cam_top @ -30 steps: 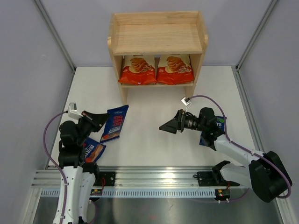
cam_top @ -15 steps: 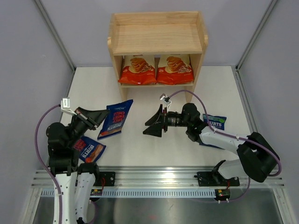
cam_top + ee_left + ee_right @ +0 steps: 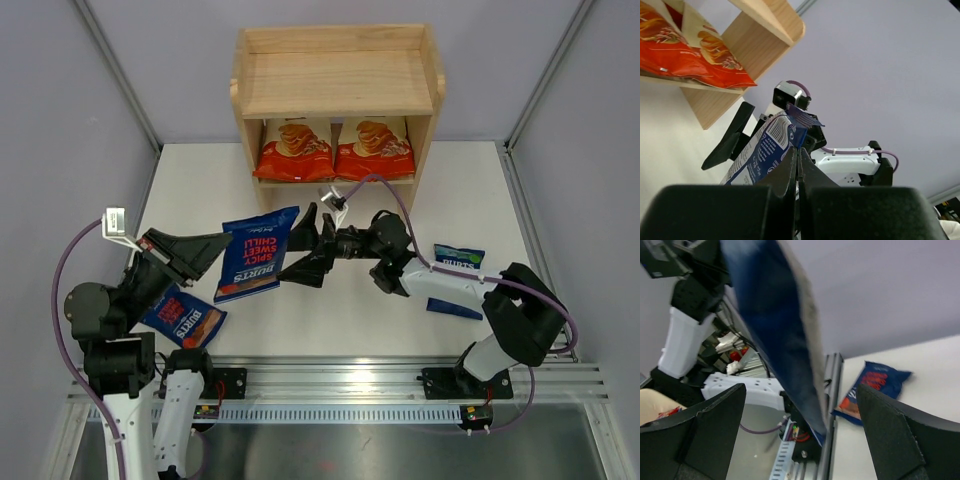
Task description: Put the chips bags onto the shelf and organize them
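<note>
A dark blue Burts chips bag [image 3: 257,256] hangs tilted above the table, and my left gripper [image 3: 219,245] is shut on its left edge. In the left wrist view the shut fingertips [image 3: 797,150] pinch that bag [image 3: 762,150]. My right gripper [image 3: 306,246] is open, its fingers to either side of the bag's right edge. The bag [image 3: 782,335] passes between them in the right wrist view. A second Burts bag [image 3: 186,315] lies at the near left, a third [image 3: 459,259] at the right. Two cassava bags [image 3: 293,150] [image 3: 374,148] stand on the lower tier of the wooden shelf [image 3: 340,80].
The shelf's top tier holds nothing. An aluminium rail [image 3: 340,385] runs along the near edge of the table. Grey walls close in the left, right and back sides. The right arm [image 3: 440,285] stretches across the middle of the table.
My left gripper has lifted the Burts bag. The right gripper has swept left, opened fully, and come round the bag's right edge.
</note>
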### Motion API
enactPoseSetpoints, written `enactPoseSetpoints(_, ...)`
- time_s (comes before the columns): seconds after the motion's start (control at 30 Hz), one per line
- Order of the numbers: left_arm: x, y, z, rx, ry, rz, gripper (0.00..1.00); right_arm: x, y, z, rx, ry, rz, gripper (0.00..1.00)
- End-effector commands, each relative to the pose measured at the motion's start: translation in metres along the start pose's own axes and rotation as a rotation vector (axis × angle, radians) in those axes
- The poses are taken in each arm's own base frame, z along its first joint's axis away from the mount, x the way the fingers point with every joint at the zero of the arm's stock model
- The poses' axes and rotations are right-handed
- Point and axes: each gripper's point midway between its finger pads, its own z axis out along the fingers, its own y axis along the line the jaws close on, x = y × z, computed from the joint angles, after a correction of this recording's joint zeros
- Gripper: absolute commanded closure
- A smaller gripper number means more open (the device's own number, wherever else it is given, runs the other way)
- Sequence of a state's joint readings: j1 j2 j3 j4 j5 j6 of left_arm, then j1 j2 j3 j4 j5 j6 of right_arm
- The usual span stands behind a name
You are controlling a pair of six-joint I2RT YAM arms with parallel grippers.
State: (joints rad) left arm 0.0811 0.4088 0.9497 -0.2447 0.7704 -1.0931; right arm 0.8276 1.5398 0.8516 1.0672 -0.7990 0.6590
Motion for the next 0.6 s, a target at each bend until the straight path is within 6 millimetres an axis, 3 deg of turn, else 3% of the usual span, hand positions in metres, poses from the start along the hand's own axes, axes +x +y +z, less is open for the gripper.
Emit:
enactPoseSetpoints(0.0, 0.0, -0.039, -0.006, 0.117, 0.033, -0.001, 1.0, -0.034, 0.051, 0.032, -0.182, -0.077, -0.147, 0.01)
enactPoseSetpoints(0.13, -0.001, -0.049, -0.008, 0.155, 0.03, 0.005, 1.0, -0.04, 0.057, 0.05, -0.207, -0.1, -0.149, 0.03)
enactPoseSetpoints(0.23, -0.002, -0.048, -0.007, 0.148, 0.034, 0.006, 1.0, -0.045, 0.059, 0.05, -0.213, -0.127, -0.131, 0.19)
enactPoseSetpoints(0.27, -0.002, -0.046, -0.006, 0.145, 0.033, 0.007, 1.0, -0.043, 0.058, 0.048, -0.205, -0.127, -0.115, 0.39)
enactPoseSetpoints(0.33, -0.003, -0.043, -0.005, 0.137, 0.032, 0.021, 1.0, -0.044, 0.061, 0.045, -0.201, -0.136, -0.11, 0.53)
enactPoseSetpoints(0.5, -0.005, -0.031, 0.002, 0.105, 0.053, 0.093, 1.0, -0.039, 0.059, 0.035, -0.117, -0.104, -0.056, 0.74)
enactPoseSetpoints(0.57, -0.003, -0.034, 0.003, 0.126, 0.083, 0.147, 0.98, -0.041, 0.06, 0.03, -0.065, -0.087, -0.014, 0.76)
